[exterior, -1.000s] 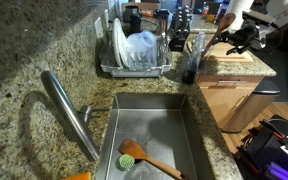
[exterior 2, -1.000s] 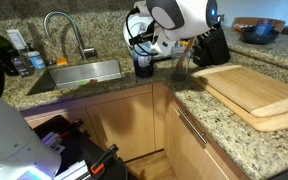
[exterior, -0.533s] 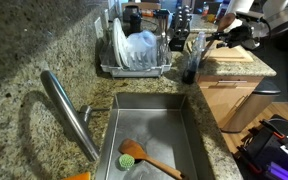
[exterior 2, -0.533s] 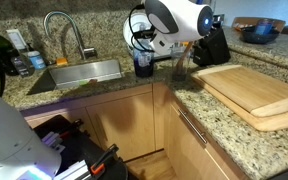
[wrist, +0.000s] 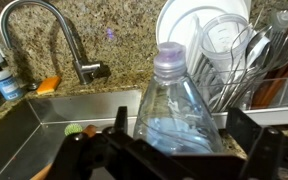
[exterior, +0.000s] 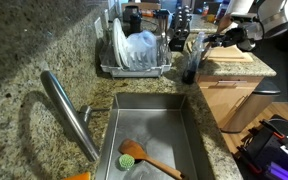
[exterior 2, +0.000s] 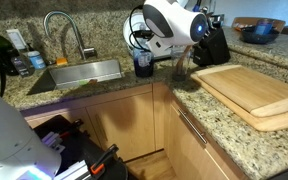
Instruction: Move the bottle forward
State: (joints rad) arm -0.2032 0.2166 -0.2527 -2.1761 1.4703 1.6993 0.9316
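Note:
A clear plastic bottle [wrist: 179, 105] with a pale cap stands upright on the granite counter at the sink's corner. It also shows in both exterior views [exterior: 190, 58] [exterior 2: 182, 66]. My gripper [wrist: 182, 138] is open, with one dark finger on each side of the bottle's upper body, close to it but not closed on it. In an exterior view the gripper [exterior: 217, 42] reaches in from the cutting board side. In the other exterior view the wrist hides the fingers.
The lower part of the bottle is dark. A dish rack [exterior: 136, 55] with plates is behind it. The sink [exterior: 154, 135] holds a green brush [exterior: 130, 155]; the faucet [wrist: 59, 25] is beyond. A wooden cutting board [exterior 2: 254, 90] and knife block [exterior 2: 214, 45] sit nearby.
The arm has moved in toward the bottle, and the fingers now flank it. The bottle has not moved.

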